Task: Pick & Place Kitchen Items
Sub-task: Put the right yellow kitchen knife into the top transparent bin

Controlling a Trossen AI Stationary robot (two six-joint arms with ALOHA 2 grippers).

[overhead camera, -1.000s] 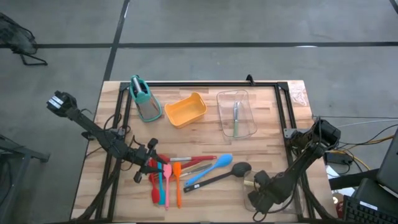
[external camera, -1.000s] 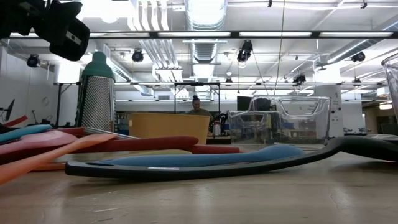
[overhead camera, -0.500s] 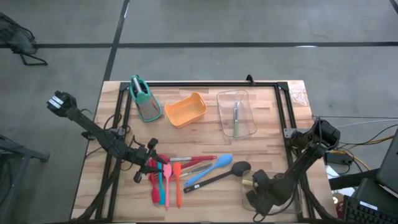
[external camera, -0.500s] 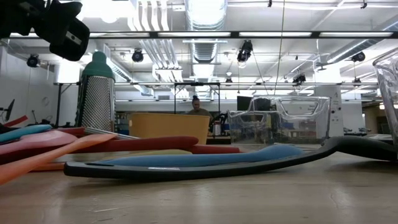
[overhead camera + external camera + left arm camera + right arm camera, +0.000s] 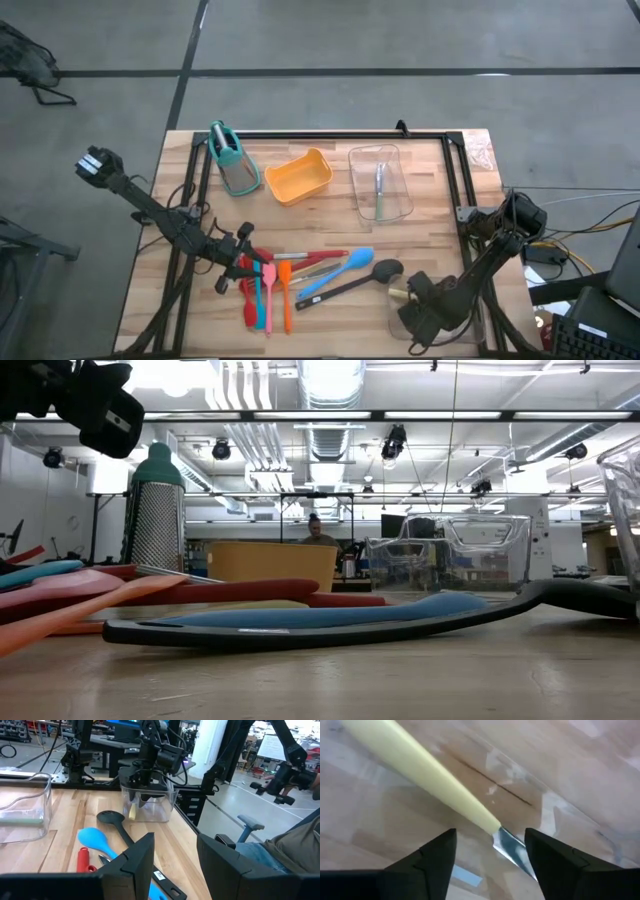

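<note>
1. Seen from above, a wooden bench [image 5: 330, 215] fills the middle of the frame, with a dark arm at each lower side.
2. The right pincer [image 5: 408, 296] sits at the lower right, inside a clear plastic tray [image 5: 148, 806] at the bench's near edge. Its two fingers stand wide apart and hold nothing.
3. In its wrist view, a pale yellow-handled utensil with a metal blade [image 5: 445, 785] lies loose on the tray floor, its long axis running diagonally, the blade end passing between the open fingers.
4. The left pincer [image 5: 243, 262] hovers at the lower left, partly open and empty.
5. Just beside it, towards the frame's centre, lies a cluster of slim red, pink, orange and blue silicone spatulas [image 5: 275, 285] and a black ladle [image 5: 380, 270], their handles pointing different ways beside the left arm, which looks nearer.
</note>
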